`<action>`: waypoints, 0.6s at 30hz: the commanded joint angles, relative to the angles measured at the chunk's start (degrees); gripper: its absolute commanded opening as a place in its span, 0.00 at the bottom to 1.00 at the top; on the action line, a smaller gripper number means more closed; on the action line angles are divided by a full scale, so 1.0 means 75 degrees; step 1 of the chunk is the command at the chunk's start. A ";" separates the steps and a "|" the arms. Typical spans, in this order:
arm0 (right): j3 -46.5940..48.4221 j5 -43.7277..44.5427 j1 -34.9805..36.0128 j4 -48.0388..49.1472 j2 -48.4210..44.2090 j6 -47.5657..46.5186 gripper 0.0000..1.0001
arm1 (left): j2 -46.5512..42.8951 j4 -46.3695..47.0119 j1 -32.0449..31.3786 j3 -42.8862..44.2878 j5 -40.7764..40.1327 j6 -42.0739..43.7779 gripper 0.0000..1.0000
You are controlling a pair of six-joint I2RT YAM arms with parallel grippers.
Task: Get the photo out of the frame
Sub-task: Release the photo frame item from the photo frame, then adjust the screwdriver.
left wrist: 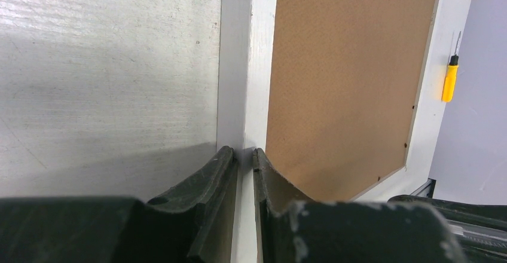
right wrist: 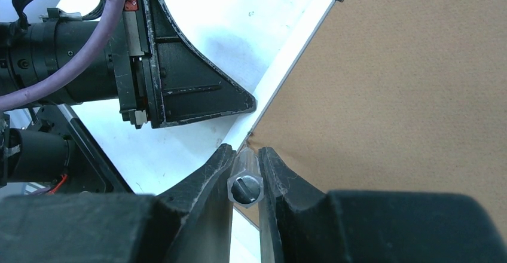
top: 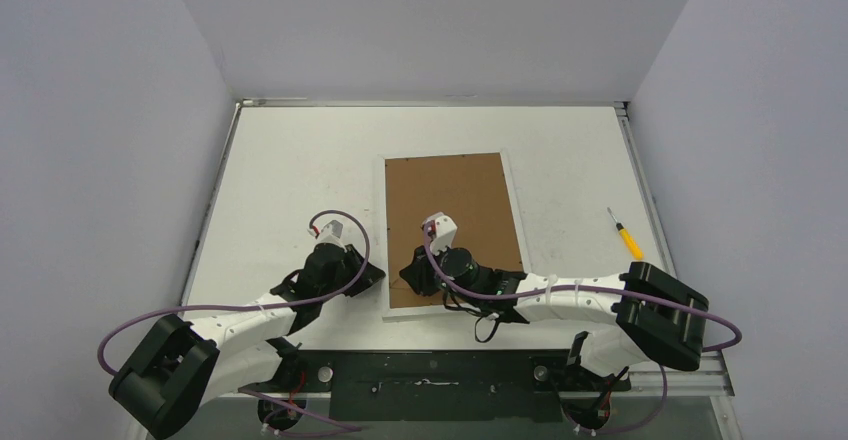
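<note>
1. The counter (top: 290,180) is white and scuffed, with a metal rail along its edges. Plain pale grey walls (top: 100,110) close it in on three sides. A dark base plate (top: 430,372) at the near edge carries both arms.
2. The frame (top: 470,200) lies flat at the middle of the counter, its brown fibreboard back uppermost inside a narrow white border.
3. The photo shows in no view; the frame's front is turned down onto the counter.
4. The left end effector (left wrist: 244,155) sits at the frame's left long edge, close to the near corner. Its jaws stand a narrow gap apart, pinching the white border between them.
5. The right end effector (right wrist: 245,155) is over the frame's near-left corner, jaws almost together and clamped on a small clear cylinder (right wrist: 246,186) with a slotted end. The cylinder's far tip is hidden, and what it is cannot be told.
6. A yellow-handled screwdriver (top: 626,234) lies loose on the counter to the right of the frame, close to the right arm's elbow.
7. The bottom edge of the overhead view crops the arm bases.
</note>
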 commanded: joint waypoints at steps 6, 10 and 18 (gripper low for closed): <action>-0.0735 -0.0397 -0.0557 0.1326 -0.0672 0.0556 0.05 | -0.0329 -0.0349 -0.0098 0.0128 0.0294 0.0155 0.14; -0.0933 -0.0376 -0.0793 0.1047 -0.1412 0.0329 0.05 | -0.0985 -0.1247 -0.0082 0.0476 -0.0048 0.0586 0.19; -0.0594 -0.0703 -0.1212 -0.0240 -0.2549 0.0005 0.05 | -0.2954 -0.1364 -0.0134 0.0672 -0.0127 0.2176 0.63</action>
